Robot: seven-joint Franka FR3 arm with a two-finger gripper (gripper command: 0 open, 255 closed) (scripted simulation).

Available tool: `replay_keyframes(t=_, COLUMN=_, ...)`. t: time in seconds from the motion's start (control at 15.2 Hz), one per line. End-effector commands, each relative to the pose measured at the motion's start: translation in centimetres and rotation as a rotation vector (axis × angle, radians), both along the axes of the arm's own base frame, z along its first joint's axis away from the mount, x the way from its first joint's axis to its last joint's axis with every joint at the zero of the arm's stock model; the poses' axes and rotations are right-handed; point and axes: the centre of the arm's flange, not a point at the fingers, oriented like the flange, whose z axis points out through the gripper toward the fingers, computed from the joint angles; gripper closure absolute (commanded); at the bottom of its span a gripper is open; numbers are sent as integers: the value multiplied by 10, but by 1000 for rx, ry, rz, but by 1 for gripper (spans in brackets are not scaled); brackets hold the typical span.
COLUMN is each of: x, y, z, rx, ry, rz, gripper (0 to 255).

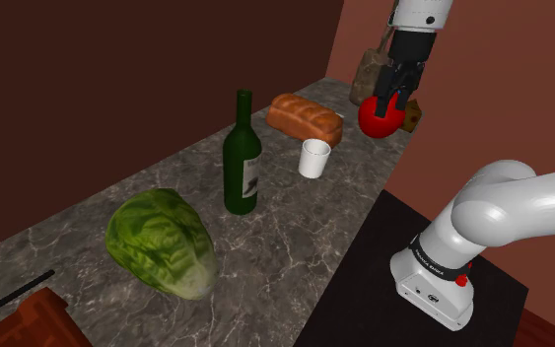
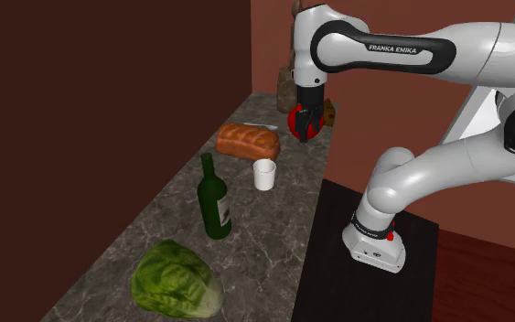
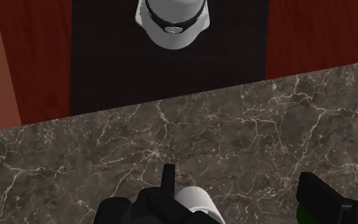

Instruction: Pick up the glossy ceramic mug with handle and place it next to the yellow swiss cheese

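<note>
White mug (image 1: 314, 158) upright on marbled surface (image 1: 295, 237), centre frame, just below bread loaf (image 1: 306, 118), right of green bottle (image 1: 242, 158). Gripper (image 1: 388, 104) upper right, overlapping red round thing (image 1: 374, 126).
Second exterior view: mug centre frame, apart from the arm.
Wrist view: jaws spread, empty; mug beneath one finger.

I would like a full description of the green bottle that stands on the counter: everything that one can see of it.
The bottle is dark green and glossy, like glass, with a long narrow neck, rounded shoulders and a pale label low on its body. It stands upright on the grey marbled counter, between the lettuce and the white cup, apart from both. Only the counter touches it. Whether it holds any liquid cannot be told.
</note>
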Motion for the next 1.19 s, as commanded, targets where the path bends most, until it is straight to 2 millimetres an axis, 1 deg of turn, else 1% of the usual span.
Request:
replay_keyframes(t=0.0, x=0, y=0, z=0, rx=0, ry=0, rz=0, gripper=0)
replay_keyframes(t=0.53, x=62, y=35, z=-74, rx=-55, ry=-46, rz=1, gripper=0)
replay_keyframes(t=1.12, x=135, y=71, z=-156, rx=-117, ry=-98, rz=2, gripper=0)
